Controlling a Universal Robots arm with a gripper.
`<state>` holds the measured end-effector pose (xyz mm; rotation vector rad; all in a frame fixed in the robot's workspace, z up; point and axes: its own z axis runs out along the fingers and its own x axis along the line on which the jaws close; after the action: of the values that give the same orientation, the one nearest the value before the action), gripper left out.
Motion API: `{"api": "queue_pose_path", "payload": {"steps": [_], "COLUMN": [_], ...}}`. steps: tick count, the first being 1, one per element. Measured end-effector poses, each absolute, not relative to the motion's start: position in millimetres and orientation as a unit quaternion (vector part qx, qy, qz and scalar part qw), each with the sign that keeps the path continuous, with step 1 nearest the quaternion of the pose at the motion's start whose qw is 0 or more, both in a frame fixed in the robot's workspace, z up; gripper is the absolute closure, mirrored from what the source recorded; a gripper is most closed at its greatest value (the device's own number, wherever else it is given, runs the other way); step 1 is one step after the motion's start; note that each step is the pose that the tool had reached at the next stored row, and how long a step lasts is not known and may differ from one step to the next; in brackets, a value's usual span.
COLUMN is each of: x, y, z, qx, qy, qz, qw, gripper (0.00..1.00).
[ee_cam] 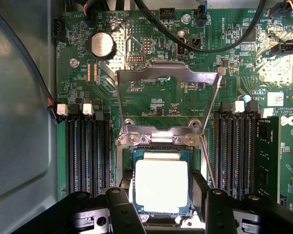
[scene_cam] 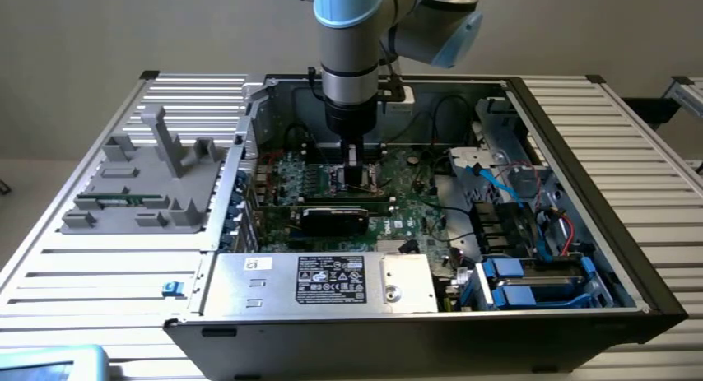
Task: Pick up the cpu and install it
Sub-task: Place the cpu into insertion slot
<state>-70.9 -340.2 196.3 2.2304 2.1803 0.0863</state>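
Silver cpu at socket, clamped between jaws on both sides.

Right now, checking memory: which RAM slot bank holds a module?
The bank away from the grey case wall: a green module stands in its outermost slot; the wall-side bank is bare.

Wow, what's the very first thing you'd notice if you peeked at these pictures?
The big grey and light-blue robot arm stands out first, reaching straight down into the open black computer case. Up close, a shiny silver square chip gleams on the green circuit board, between rows of long black slots.
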Motion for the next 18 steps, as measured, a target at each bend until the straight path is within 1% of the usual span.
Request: {"api": "queue_pose_path", "payload": {"steps": [18], "x": [-71.1], "y": [-340.2], "z": [196.2], "qx": [0.715], "qy": [0.699], "qz": [0.028], "qw": [0.011], "gripper": [0.45]}}
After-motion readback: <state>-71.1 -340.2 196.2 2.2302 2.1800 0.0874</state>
